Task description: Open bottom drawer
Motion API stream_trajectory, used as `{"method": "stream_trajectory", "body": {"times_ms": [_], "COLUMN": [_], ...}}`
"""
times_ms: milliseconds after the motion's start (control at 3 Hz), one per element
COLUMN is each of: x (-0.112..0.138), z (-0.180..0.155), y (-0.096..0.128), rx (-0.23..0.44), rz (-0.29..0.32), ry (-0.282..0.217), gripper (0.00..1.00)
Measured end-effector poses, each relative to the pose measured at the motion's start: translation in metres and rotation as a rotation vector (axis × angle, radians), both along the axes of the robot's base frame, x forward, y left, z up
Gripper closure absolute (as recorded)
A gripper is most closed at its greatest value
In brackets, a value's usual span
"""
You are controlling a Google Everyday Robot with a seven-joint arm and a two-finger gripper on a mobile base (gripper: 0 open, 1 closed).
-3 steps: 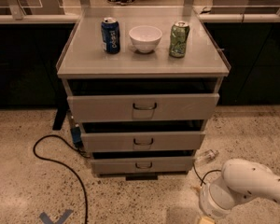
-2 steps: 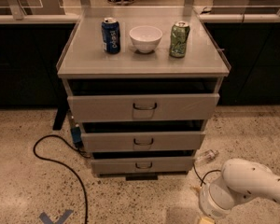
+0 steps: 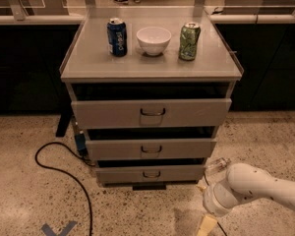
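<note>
Next to nothing has moved since the earlier frame: the white arm (image 3: 255, 186) lies in the same near-right corner, perhaps a shade further left, and the drawers and the things on top stand as they were. The claw (image 3: 207, 225) shows only as a pale wedge below the arm's round wrist, at the near edge of the view and partly cut off by it, low over the speckled floor (image 3: 24, 195). It is spread wide open. It is well apart from any drawer handle.

The bottom drawer (image 3: 177, 173) is the lowest of three grey fronts in the cabinet, just left of the arm, with a dark gap above it and its small wire handle (image 3: 151, 174) untouched. Above it sit the middle drawer (image 3: 187, 149) and the top drawer (image 3: 196, 113), the top one standing nearest.

On the grey surface (image 3: 137, 65) a blue can (image 3: 117, 37) stands upright at the left, a white bowl (image 3: 154, 40) in the middle and a green can (image 3: 189, 41) at the right, each apart from the next. A black cable (image 3: 64, 168) loops over the floor to the left of the cabinet
</note>
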State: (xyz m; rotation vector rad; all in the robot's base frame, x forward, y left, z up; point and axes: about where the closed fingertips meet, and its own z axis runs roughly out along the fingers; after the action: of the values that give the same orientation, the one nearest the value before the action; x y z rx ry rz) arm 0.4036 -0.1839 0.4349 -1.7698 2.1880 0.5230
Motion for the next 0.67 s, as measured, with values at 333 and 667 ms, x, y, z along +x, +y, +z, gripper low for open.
{"method": "stream_trajectory", "body": {"times_ms": [333, 667], "x": [0.042, 0.066], "z": [-0.015, -0.006], "y": [-0.004, -0.006], "rx": [0.062, 0.141], "rz": [-0.017, -0.008], "ry": [-0.065, -0.137], "gripper": [0.0, 0.0]}}
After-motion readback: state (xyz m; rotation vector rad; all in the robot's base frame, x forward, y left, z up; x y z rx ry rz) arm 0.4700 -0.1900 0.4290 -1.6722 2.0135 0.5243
